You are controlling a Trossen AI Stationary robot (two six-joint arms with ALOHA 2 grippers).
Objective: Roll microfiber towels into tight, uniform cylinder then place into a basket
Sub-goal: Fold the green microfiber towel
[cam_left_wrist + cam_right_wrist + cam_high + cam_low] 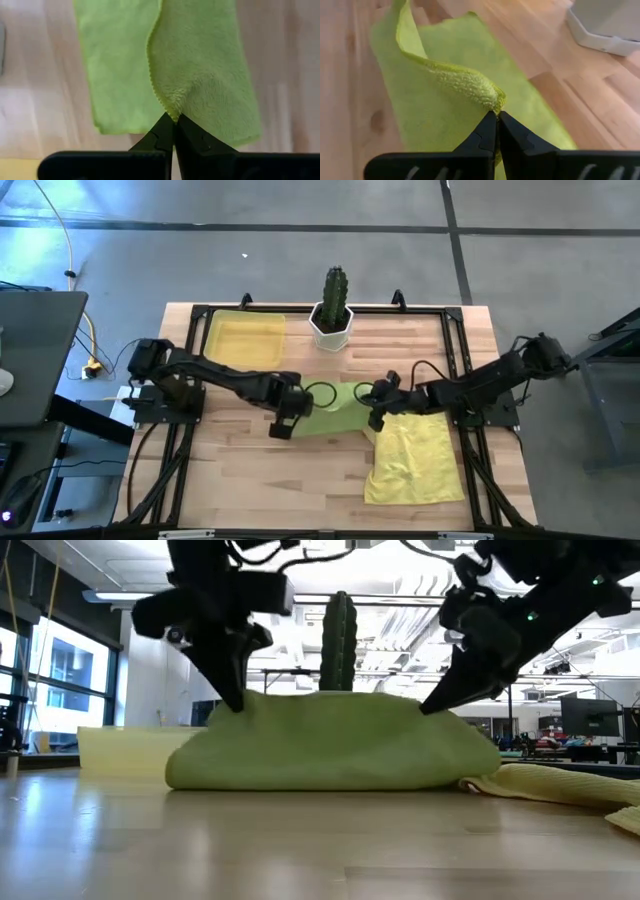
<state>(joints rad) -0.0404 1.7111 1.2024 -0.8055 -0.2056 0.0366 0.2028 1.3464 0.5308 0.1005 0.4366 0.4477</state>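
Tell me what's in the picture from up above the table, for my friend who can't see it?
Two dark robot arms meet mid-table, the left gripper and right gripper each pinching an end of a soft lime green microfiber towel. A pale yellow towel lies flat beside it, under the right arm. At the far edge sit a shallow translucent yellow plastic basket and a cactus in a white pot.

A: Towel colours? The lime green towel [335,412] is plain, with no pattern; the pale yellow towel [415,460] is plain too.

B: Agreed. Basket [245,338]: translucent yellow. Tabletop [250,470]: light wood planks with visible grain.

A: Left end effector [283,423] and right end effector [378,416]: both black. Cactus [335,288] dark green, pot [331,332] white.
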